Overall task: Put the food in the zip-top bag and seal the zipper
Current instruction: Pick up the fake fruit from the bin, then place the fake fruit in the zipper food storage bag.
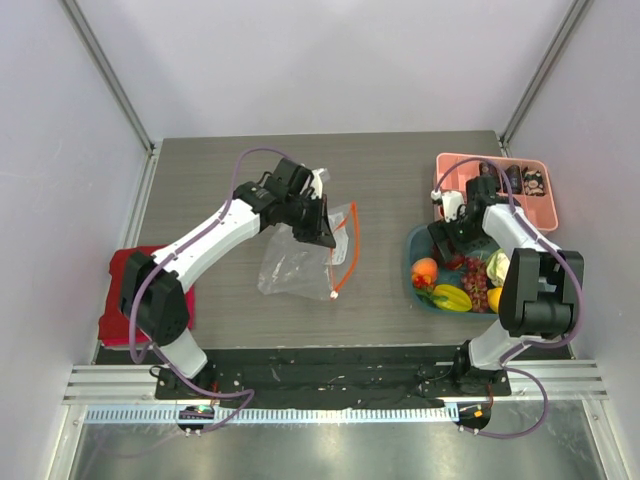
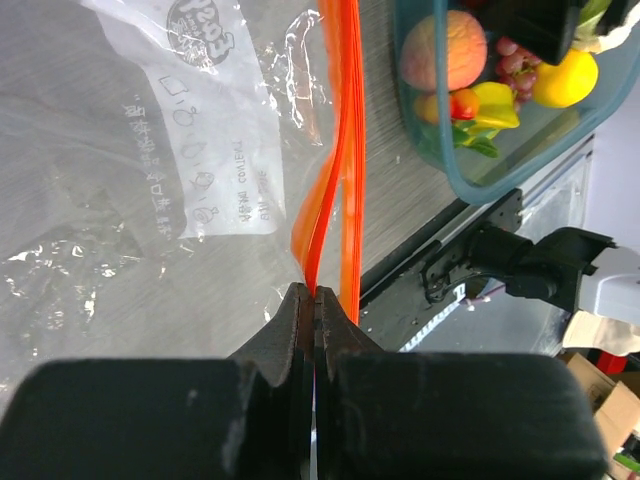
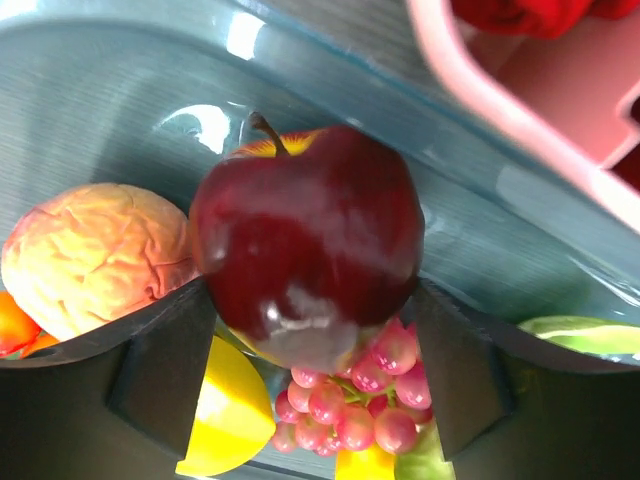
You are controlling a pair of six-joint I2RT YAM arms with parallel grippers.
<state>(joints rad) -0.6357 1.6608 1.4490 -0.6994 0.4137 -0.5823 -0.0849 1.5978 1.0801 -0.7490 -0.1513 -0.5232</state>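
The clear zip-top bag [image 1: 295, 265] lies mid-table, its white label [image 2: 215, 130] facing up. My left gripper [image 1: 318, 232] [image 2: 315, 295] is shut on the bag's mouth edge, pinching one lip of the orange-red zipper [image 2: 345, 120] [image 1: 350, 245]; the other lip hangs free beside it. The food sits in a teal bin [image 1: 412, 245]. My right gripper [image 1: 450, 240] [image 3: 312, 295] is down inside the bin, jaws wide, one on each side of a dark red apple [image 3: 305, 240]. Below the apple lie grapes [image 3: 350, 400] and a yellow piece [image 3: 230, 410], with a peach [image 3: 95, 255] to its left.
A pink compartment tray [image 1: 540, 210] [image 3: 500, 90] stands just behind the bin. A folded red cloth [image 1: 120, 300] lies at the table's left edge. The bin [image 2: 470, 185] also holds a lemon [image 2: 565, 78] and a starfruit [image 2: 495, 105].
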